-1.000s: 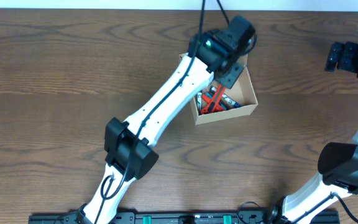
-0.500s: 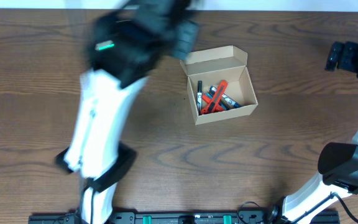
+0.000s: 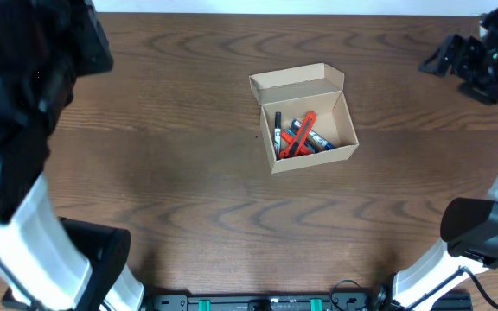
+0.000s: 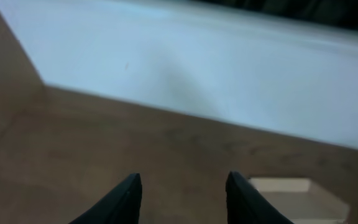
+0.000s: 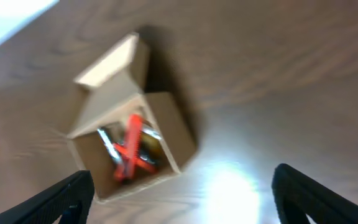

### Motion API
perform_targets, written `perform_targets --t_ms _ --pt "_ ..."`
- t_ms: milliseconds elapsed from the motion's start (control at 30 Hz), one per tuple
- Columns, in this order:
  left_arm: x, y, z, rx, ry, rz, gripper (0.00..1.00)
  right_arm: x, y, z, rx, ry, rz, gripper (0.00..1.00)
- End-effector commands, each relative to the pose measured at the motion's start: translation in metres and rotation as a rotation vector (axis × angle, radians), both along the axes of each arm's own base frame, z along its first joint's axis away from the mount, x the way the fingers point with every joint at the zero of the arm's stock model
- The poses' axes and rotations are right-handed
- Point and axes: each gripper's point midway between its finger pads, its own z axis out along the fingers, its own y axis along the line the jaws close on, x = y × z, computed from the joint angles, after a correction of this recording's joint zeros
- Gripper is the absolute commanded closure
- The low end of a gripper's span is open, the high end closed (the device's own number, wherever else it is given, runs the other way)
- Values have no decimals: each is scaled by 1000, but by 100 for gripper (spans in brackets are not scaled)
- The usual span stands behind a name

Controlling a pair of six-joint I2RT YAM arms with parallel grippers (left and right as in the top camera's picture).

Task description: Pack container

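left end effector (image 4: 183, 200), right end effector (image 5: 184, 198), parted

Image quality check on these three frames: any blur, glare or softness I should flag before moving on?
Overhead: the container is sharp and evenly lit, but the left arm is a big blurred mass at the left edge. Left wrist: soft all over; only a pale corner of the container shows at the bottom right. Right wrist: blurred, with a bright glare patch on the table beside the container.

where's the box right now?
Overhead view: box sits open near the middle of the table, slightly right, untouched; right gripper is off in the far-right corner.
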Motion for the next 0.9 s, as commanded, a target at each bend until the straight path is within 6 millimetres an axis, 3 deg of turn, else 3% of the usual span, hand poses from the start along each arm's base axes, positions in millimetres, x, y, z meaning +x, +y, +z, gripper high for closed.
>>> perform_targets --t_ms 0,100,233,333,400,667,867 --pt "23 -8 -68 -32 263 -1 58 11 34 4 69 -39 56 11" --pt "36 -13 -108 -44 401 20 64 22 42 -12 8 -32 85 1" --pt "47 -36 -160 -133 586 -20 67 30 60 -31 31 0 128 1" --pt "56 -49 -187 -171 666 -45 68 33 65 -41 47 23 139 1" --pt "61 -53 -200 -182 699 -33 68 34 65 -44 51 30 139 5" --pt "89 -75 -252 -247 815 -74 66 50 53 -46 2 -21 131 1" --pt "117 -94 -294 -298 856 -117 68 66 45 -81 -8 19 144 1"
